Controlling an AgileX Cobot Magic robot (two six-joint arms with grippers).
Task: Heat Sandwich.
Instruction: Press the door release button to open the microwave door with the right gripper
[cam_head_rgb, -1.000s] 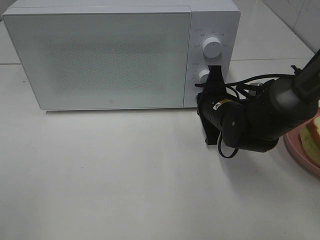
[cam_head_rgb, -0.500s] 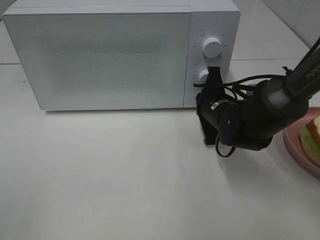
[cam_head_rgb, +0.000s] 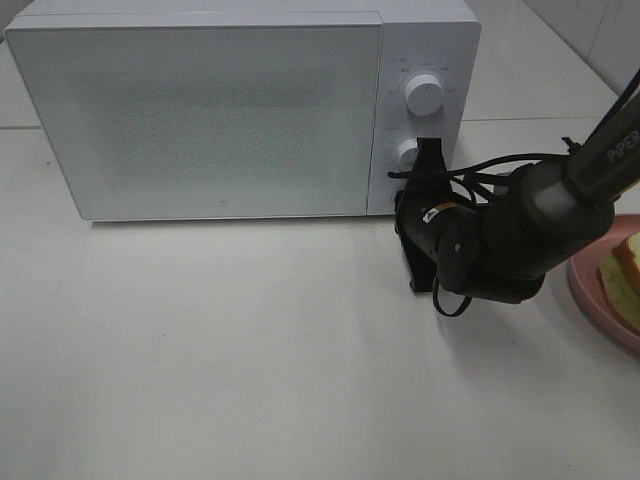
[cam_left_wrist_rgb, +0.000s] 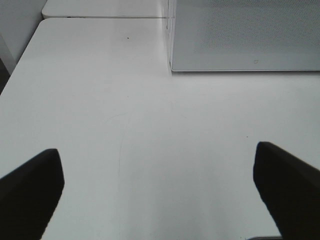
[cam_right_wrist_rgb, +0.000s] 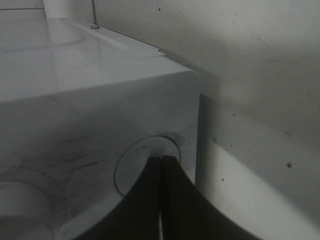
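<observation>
White tabletop (cam_head_rgb: 250, 370) runs under the whole scene, with a pale tiled wall behind. We start at the right end effector (cam_head_rgb: 431, 150): its jaws are pressed fully together with nothing between them, and the joined tips sit in a round recess (cam_right_wrist_rgb: 131, 162) on the microwave (cam_head_rgb: 200, 110) control panel, close to the cabinet's outer edge. We judge this recess to be the door release, which would explain the closed jaws: shut, they make one stiff point for pushing, where an open pair would straddle the button. The arm comes in low and nearly level from the right, so the push goes straight into the panel.

Just beside the tips is the lower knob (cam_head_rgb: 406, 152), and above it the upper knob (cam_head_rgb: 425, 97); a slip sideways could turn the lower one. The door (cam_head_rgb: 200, 120) is shut, so nothing can go inside yet.

The sandwich (cam_head_rgb: 625, 272) lies on a pink plate (cam_head_rgb: 585, 288) at the right edge of the tabletop, well apart from the microwave and partly cut off by the frame. The right arm and its looping cable (cam_head_rgb: 490, 165) lie between plate and panel.

The left end effector (cam_left_wrist_rgb: 155, 150) hangs spread wide and empty over bare tabletop near the microwave's other front corner, clear of the door's swing as far as we can judge.
</observation>
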